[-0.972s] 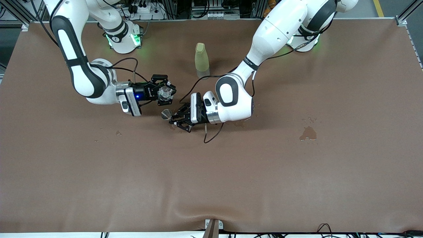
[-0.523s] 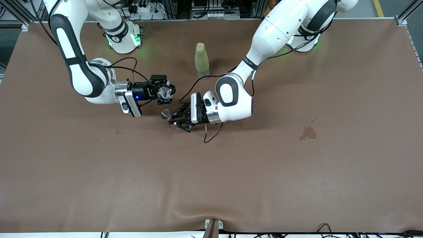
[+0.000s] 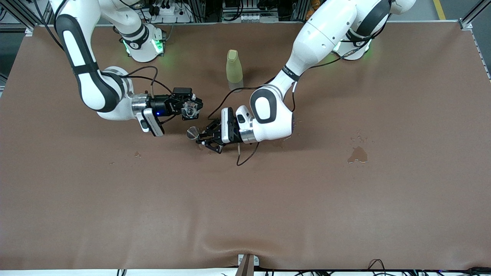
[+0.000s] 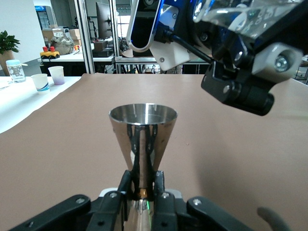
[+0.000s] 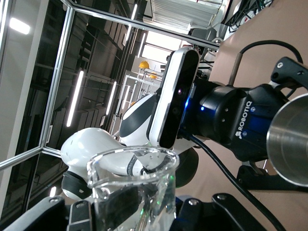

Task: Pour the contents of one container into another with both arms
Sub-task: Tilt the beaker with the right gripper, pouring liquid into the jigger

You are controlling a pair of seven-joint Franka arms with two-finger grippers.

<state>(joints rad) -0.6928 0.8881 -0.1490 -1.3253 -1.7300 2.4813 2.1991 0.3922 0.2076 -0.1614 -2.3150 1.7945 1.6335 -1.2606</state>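
A small steel cone-shaped measuring cup (image 3: 193, 132) stands upright well above the brown table, its narrow waist pinched in my left gripper (image 3: 200, 139). In the left wrist view the cup (image 4: 142, 129) rises straight from that gripper (image 4: 142, 186), which is shut on it. My right gripper (image 3: 190, 109) is shut on a clear glass beaker (image 3: 189, 107), held tilted above and beside the cup's mouth. The right wrist view shows the beaker (image 5: 134, 185) close up, with the steel cup's rim (image 5: 291, 144) below it. The tilted beaker (image 4: 243, 17) also shows in the left wrist view.
A pale yellow-green bottle (image 3: 234, 68) stands between the two arm bases. A dark wet patch (image 3: 357, 154) lies toward the left arm's end of the table, and small drops (image 3: 137, 154) toward the right arm's end. A black cable (image 3: 245, 156) loops under the left wrist.
The right wrist has turned a little and drawn slightly toward its own base, with the beaker still beside the cup. The left arm and the cup have not moved.
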